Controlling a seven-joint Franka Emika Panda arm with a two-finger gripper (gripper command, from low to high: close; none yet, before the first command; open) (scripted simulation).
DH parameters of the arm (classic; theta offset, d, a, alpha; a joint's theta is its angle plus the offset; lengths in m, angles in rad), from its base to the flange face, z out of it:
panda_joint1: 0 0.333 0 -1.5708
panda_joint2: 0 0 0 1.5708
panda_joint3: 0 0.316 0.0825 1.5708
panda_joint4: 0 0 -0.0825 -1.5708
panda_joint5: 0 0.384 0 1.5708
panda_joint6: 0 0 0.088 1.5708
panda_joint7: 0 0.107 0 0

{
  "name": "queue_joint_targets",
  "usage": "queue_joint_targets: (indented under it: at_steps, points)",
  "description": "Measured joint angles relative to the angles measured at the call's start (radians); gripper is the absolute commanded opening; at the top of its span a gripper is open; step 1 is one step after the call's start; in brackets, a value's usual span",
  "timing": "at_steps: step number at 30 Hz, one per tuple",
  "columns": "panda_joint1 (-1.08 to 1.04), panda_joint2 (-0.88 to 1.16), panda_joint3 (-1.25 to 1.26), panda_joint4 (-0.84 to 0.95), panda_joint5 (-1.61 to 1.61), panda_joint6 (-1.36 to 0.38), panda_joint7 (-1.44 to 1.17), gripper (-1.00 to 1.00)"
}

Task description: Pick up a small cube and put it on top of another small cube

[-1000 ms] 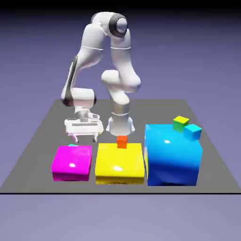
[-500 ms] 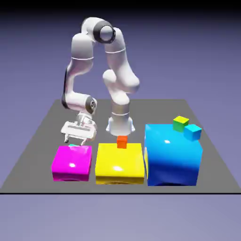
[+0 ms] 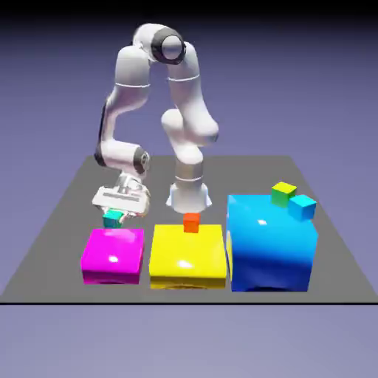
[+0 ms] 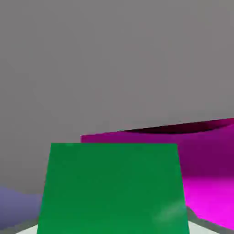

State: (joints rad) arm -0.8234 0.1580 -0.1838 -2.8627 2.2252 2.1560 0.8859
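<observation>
Our teal cube point(image 3: 113, 218) has risen into fuller view behind the magenta block point(image 3: 113, 255), pinched between our jaws point(image 3: 124, 215).

Glare on the magenta block point(image 3: 113, 255).

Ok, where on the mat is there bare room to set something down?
The dark mat is bare in front of the blocks, along its near edge, and at the exterior view's right, beyond the big blue block. It's crowded behind the magenta block, where the tool grips the teal cube.
</observation>
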Motion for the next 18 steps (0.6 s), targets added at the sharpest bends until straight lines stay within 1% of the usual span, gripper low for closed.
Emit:
queue_joint_targets:
  at_steps: [2, 7, 18]
  points:
    - [-0.016, 0.015, 0.002, 0.009, -0.087, -0.002, 0.019, -1.0]
    - [-0.071, -0.018, -0.088, 0.077, -0.305, -0.152, 0.009, -1.0]
    - [0.227, -0.22, 0.304, 0.236, -0.576, -0.157, 0.446, -1.0]
